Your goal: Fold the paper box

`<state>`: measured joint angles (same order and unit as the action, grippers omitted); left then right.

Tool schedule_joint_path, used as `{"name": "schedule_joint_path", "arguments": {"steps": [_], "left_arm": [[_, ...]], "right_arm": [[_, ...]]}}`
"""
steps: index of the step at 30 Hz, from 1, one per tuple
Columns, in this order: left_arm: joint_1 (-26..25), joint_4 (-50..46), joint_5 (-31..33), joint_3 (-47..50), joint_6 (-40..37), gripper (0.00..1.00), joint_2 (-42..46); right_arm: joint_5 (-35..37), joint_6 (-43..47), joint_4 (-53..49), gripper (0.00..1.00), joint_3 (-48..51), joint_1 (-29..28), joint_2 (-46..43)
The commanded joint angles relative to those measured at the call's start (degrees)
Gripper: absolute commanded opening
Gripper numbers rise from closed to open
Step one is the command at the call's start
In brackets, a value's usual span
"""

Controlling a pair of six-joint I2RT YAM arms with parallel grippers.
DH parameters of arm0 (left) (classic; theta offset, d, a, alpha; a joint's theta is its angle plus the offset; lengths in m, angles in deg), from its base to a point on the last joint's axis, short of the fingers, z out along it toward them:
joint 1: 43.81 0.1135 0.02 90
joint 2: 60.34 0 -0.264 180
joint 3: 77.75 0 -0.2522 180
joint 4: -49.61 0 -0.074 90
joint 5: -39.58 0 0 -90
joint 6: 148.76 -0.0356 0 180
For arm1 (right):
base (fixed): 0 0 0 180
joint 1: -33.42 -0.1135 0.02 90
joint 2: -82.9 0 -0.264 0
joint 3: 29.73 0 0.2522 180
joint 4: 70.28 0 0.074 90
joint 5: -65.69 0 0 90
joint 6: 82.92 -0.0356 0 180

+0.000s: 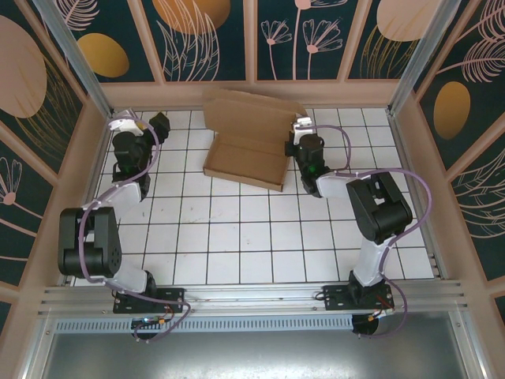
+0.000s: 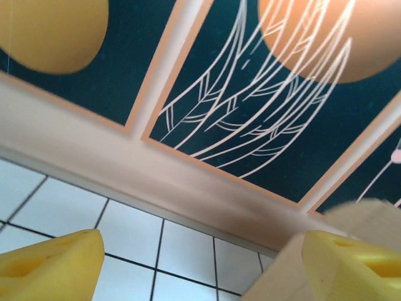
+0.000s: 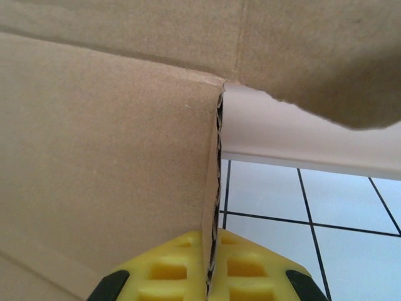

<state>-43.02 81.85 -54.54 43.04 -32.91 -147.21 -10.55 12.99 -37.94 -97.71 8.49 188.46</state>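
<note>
**Cardboard side wall pinched, box half formed**

Brown and shallow, the box (image 1: 248, 146) sits on the far middle of the tiled table (image 1: 237, 237), close to the back wall (image 1: 252, 93). Its tray is already shaped and a wide flap stands up behind it. We judge the fold to be midway: the walls are up, but the big flap is not yet brought over or tucked.

The right gripper (image 3: 210, 263) reaches to the box's right end. Its yellow pads are pressed together on the thin edge of the upright side wall, one pad on each face. That arm is bent at the elbow and stretched forward and inward.

The left gripper (image 1: 158, 122) is raised at the far left, well apart from the box. Its yellow fingers (image 2: 50, 263) are spread wide with nothing between them, and it is aimed at the back wall.

Next, we think, the left arm must swing in to the raised flap while the right steadies the wall.
</note>
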Motion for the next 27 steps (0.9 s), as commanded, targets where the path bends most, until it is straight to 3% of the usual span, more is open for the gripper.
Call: {"name": "schedule_joint_path", "arguments": {"steps": [1,4,7,10,12,16,20,27], "left_arm": [[-0.4,8.2,-3.9,5.7,-14.6,0.82,1.3],[-0.4,9.2,-12.1,3.9,-23.8,0.82,-1.3],[-0.4,4.1,-15.0,-2.3,-24.9,0.81,-5.2],[-0.4,4.0,-13.8,-6.1,-22.5,0.80,-9.7],[-0.4,-0.6,-17.0,-9.9,-20.3,0.79,-13.9],[-0.6,-12.2,-24.5,-19.6,-11.6,0.60,-21.3],[-2.3,-14.9,-23.8,-18.7,-8.7,0.57,-21.9],[-5.7,-25.4,-17.9,-19.2,-7.6,0.56,-23.2]], "right_arm": [[-5.0,2.8,-2.6,0.01,0.5,-0.1,-1.0],[-7.2,4.1,-3.3,0.00,0.1,-0.1,-0.9],[-9.1,5.0,-4.1,0.00,0.1,-0.1,-1.3],[-10.3,6.0,-4.3,0.00,0.7,-0.1,-2.2],[-11.3,6.5,-4.5,0.01,0.9,0.0,-2.8],[-12.6,7.2,-4.9,0.01,1.1,0.1,-3.7],[-12.7,7.9,-5.6,0.01,0.4,0.3,-3.1],[-19.1,9.7,-10.7,0.00,-1.8,0.7,-0.9]]}}
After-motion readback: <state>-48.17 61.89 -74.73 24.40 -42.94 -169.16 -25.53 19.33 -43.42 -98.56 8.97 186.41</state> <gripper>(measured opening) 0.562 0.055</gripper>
